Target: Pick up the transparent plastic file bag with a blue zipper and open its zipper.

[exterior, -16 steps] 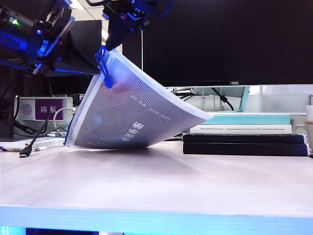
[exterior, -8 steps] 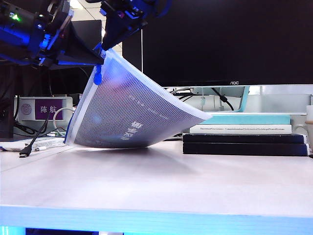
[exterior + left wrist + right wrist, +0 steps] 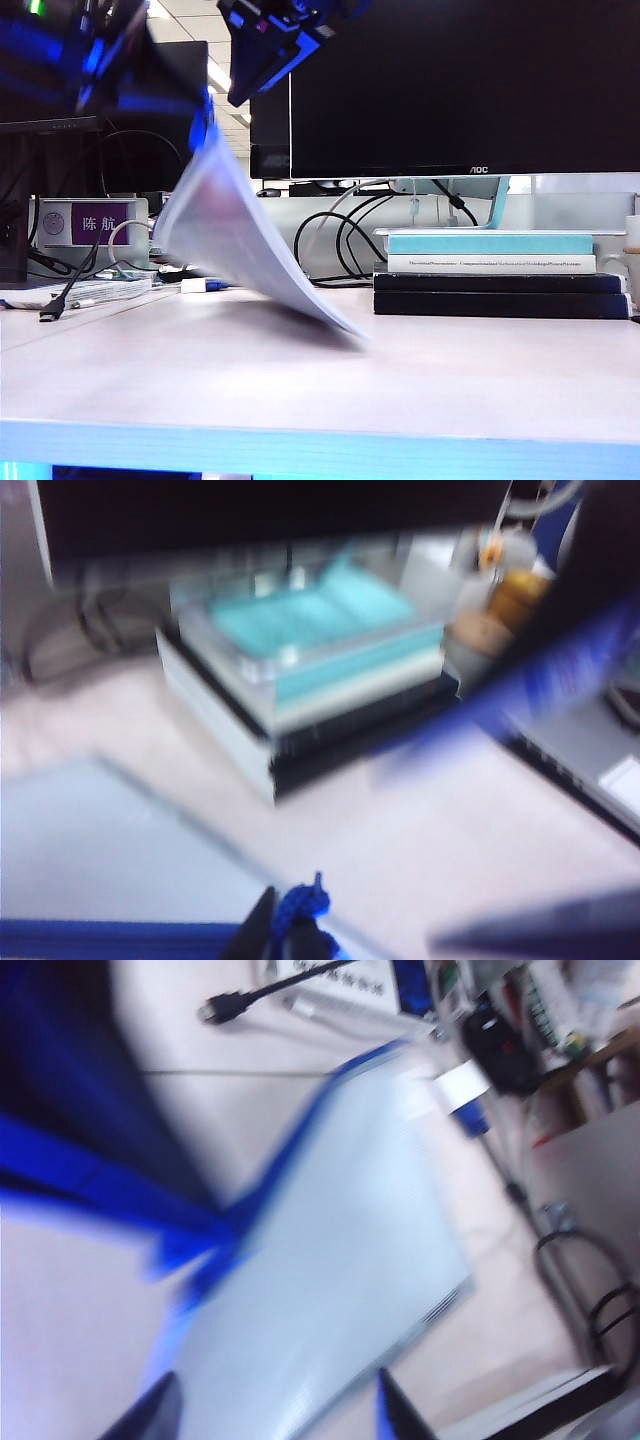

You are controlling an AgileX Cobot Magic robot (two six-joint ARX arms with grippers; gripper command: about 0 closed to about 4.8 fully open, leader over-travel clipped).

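The table (image 3: 420, 370) stretches pale in front of me, with the monitor (image 3: 460, 85) behind and the stacked books (image 3: 500, 275) off to the right; over the left half hangs the file bag (image 3: 235, 240), blurred, its top at my left gripper (image 3: 288, 935) and its far lower corner dipping to or just above the tabletop, I cannot tell which. My left gripper sits high at the upper left of the exterior view with its fingers pinched together on the blue cord pull (image 3: 302, 908) of the zipper (image 3: 110, 938). My right gripper (image 3: 270, 1405) is up near the top, a little right of the left one; its two fingertips stand apart with the bag's sheet seen between and beyond them, and I cannot tell whether they touch it. The bag looks light and floppy, a thin slick mesh sheet that bends and swings under its own weight, so I judge it wants holding by the stiffer zippered edge or a corner, never the middle. Its long axis slopes from upper left down to lower right in the exterior view, zipper edge uppermost
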